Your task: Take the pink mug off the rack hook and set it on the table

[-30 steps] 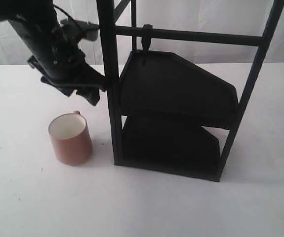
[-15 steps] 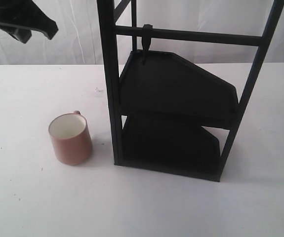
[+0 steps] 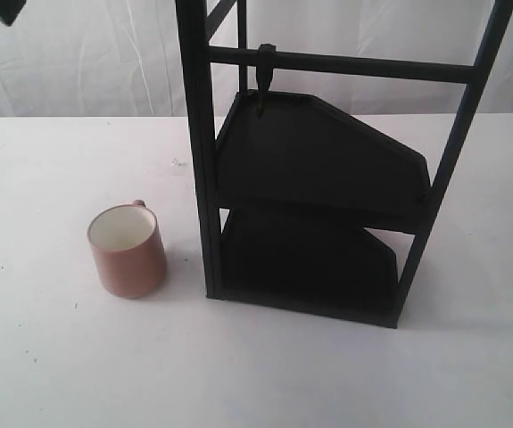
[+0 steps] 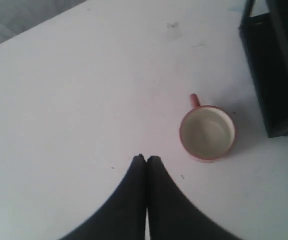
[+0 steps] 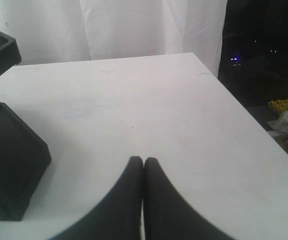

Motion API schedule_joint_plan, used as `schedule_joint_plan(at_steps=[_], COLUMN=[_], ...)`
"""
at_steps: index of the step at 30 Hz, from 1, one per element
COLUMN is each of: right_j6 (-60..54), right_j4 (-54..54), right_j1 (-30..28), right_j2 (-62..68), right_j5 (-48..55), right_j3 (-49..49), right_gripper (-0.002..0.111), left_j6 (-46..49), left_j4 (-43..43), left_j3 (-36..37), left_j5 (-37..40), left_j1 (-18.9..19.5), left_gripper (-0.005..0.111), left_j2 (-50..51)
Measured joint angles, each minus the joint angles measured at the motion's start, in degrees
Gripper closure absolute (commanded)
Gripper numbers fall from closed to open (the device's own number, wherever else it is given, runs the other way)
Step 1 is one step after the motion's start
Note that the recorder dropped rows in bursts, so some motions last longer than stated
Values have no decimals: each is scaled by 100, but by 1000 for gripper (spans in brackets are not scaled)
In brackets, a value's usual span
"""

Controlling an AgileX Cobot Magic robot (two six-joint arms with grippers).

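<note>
1. The pink mug (image 3: 127,250) stands upright on the table (image 3: 51,366), just beside the rack (image 3: 201,178).
2. The left gripper (image 4: 146,159) is closed and empty, well apart from the mug.
3. The right gripper (image 5: 143,160) is closed too.

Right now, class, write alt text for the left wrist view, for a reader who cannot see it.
A pink mug stands upright and empty on a white table, close to a black rack but not touching it. The left gripper hangs above the table, shut and holding nothing.
</note>
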Motion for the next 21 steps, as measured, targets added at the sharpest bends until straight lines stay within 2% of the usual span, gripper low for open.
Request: schedule_joint_plan(at_steps=[5,10,13,17,21], right_j6=[0,0,0,0,0], right_j4=[0,0,0,0,0], right_j1=[0,0,0,0,0], right_j2=[0,0,0,0,0], right_j5=[0,0,0,0,0], right_j3=[0,0,0,0,0], right_gripper=[108,108,108,108,108], left_j6=[130,153,165,165,174], left_j4=[-510,515,736,532,-6], left_j3=[988,2019,2674,3724,4793], left_j5=[-322,-530,-574,-764,-1307], left_j1=[0,0,0,0,0], left_gripper=[106,106,106,106,106], left_j2=[-740,-1582,-2049,-2576,-3227])
